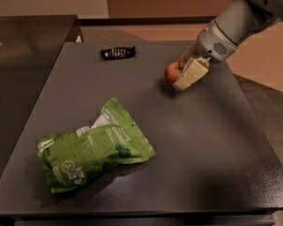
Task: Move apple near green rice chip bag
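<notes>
A small red apple (171,72) with yellowish patches is held between the cream fingers of my gripper (181,75), just above the dark table (203,140), right of centre and towards the back. The grey arm reaches in from the upper right. The green rice chip bag (92,147) lies crinkled on the table at the front left, well apart from the apple and gripper.
A small black wrapped snack bar lies near the table's back edge, left of the apple. A darker counter (23,46) adjoins the table on the left. The floor drops away to the right of the table.
</notes>
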`<action>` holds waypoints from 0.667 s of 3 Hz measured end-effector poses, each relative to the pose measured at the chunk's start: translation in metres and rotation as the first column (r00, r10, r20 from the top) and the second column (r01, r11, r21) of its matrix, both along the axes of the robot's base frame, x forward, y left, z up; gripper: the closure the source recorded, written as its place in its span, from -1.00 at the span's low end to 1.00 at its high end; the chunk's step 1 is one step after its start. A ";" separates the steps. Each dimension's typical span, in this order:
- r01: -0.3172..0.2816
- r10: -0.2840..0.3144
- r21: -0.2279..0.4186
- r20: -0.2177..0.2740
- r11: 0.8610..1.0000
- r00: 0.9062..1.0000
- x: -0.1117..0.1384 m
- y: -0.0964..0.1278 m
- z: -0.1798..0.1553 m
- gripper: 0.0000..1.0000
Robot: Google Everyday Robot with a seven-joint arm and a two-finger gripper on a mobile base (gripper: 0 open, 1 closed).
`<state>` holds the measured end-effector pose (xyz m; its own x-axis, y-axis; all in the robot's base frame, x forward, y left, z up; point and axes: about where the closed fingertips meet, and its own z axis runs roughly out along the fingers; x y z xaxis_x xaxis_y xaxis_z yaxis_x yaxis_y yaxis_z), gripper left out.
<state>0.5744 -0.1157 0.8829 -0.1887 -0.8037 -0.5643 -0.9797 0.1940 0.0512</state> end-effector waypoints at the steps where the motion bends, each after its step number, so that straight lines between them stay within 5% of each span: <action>1: -0.155 0.155 0.022 0.014 0.988 0.988 -0.026 0.038 -0.007 1.00; 2: -0.271 0.270 0.038 0.034 0.962 0.962 -0.042 0.068 -0.012 1.00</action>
